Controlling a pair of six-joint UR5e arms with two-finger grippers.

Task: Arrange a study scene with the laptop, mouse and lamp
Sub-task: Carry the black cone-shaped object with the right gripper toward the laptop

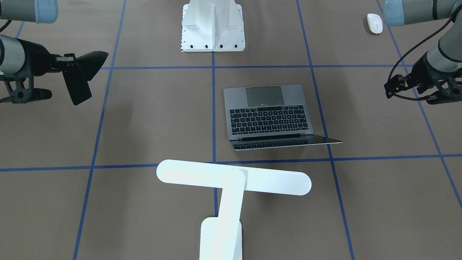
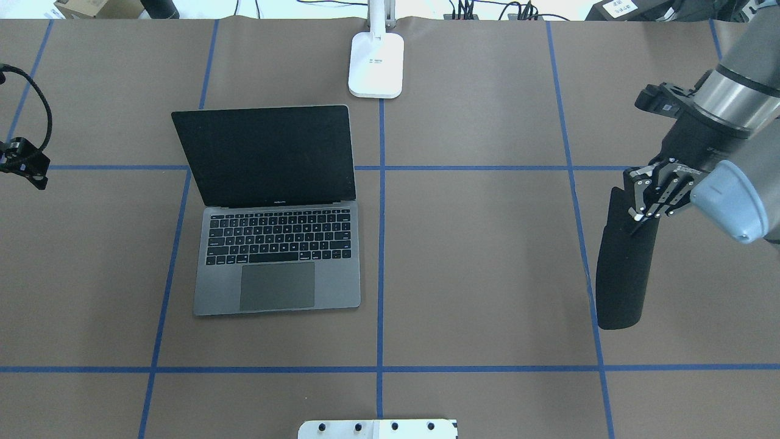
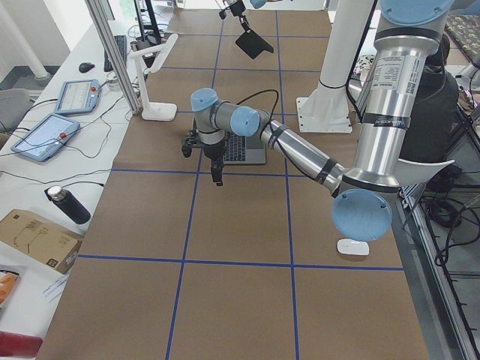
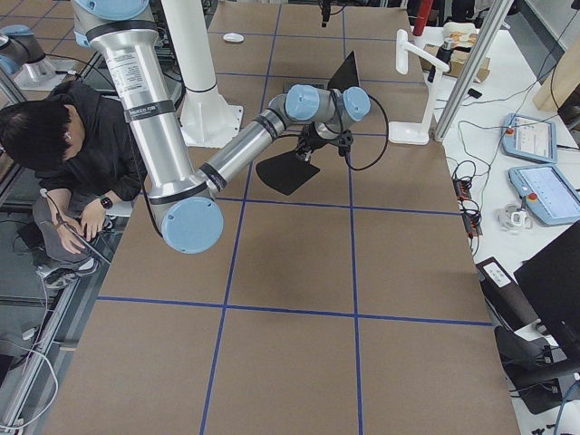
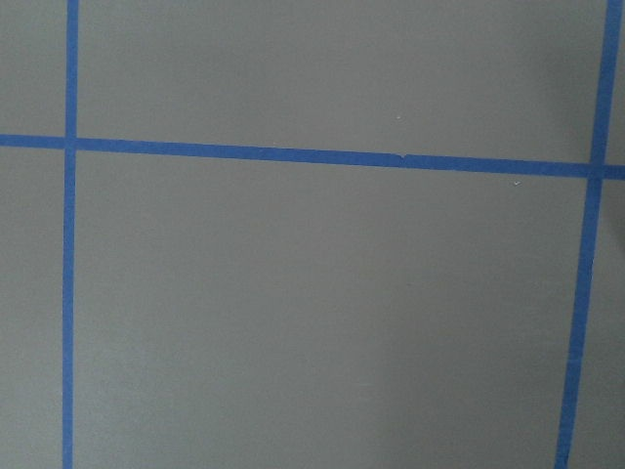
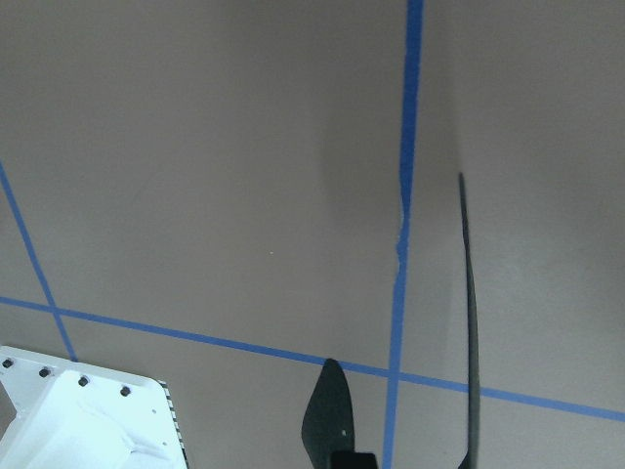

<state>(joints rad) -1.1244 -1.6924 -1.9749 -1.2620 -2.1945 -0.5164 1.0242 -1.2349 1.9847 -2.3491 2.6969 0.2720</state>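
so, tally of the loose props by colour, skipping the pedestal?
White: 2 (lamp, mouse)
Grey: 1 (laptop)
Black: 1 (pad, held in the right tool)
Total: 4

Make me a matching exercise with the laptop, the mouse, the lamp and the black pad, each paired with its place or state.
Things:
1 laptop
2 mouse
3 lamp
4 black pad

Places and states:
A gripped by the right tool, off the table
B open, screen dark
C base at the table's far edge
D lying on the robot's left, near its side of the table

Pairs: 1-B, 2-D, 3-C, 4-A
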